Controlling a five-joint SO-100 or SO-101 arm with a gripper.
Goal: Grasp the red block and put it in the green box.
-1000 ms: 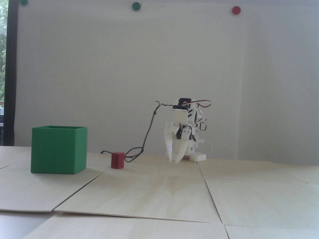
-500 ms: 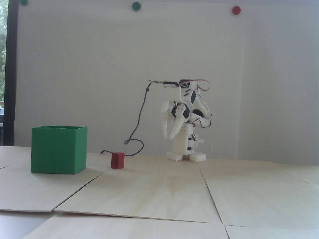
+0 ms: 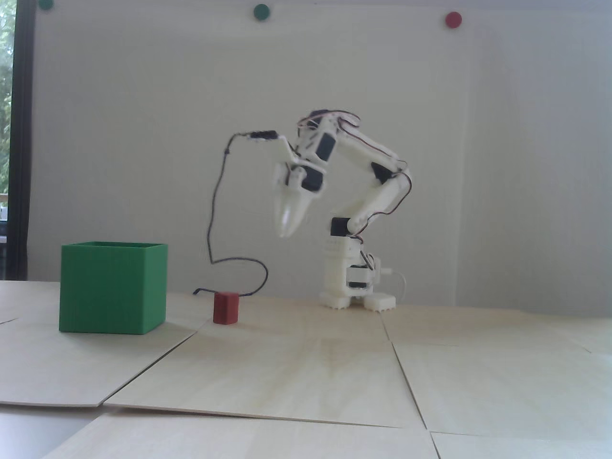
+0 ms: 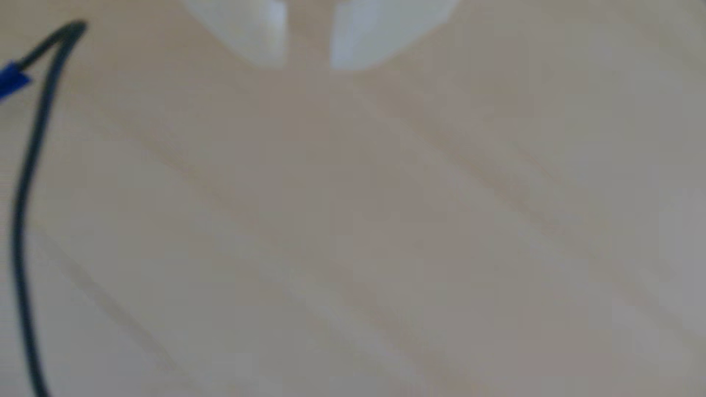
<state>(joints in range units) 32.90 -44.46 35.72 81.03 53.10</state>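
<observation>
In the fixed view the small dark-red block (image 3: 225,308) stands on the wooden table, just right of the large green box (image 3: 112,287), with a small gap between them. My white gripper (image 3: 286,232) hangs in the air above and to the right of the red block, pointing down and blurred by motion. It holds nothing. In the wrist view the gripper (image 4: 307,66) shows two white fingertips at the top edge with a narrow gap, over bare wood. Neither the block nor the box shows in that view.
A black cable (image 3: 215,210) hangs from the wrist and loops down behind the red block; the cable (image 4: 23,213) also runs along the wrist view's left edge beside a blue piece (image 4: 11,80). The arm's base (image 3: 356,296) stands at the back by the wall.
The arm has unfolded from its low crouch: the gripper rose from the table beside the base and swung left, towards the block. The cable lifted with it. Block and box have not moved.
</observation>
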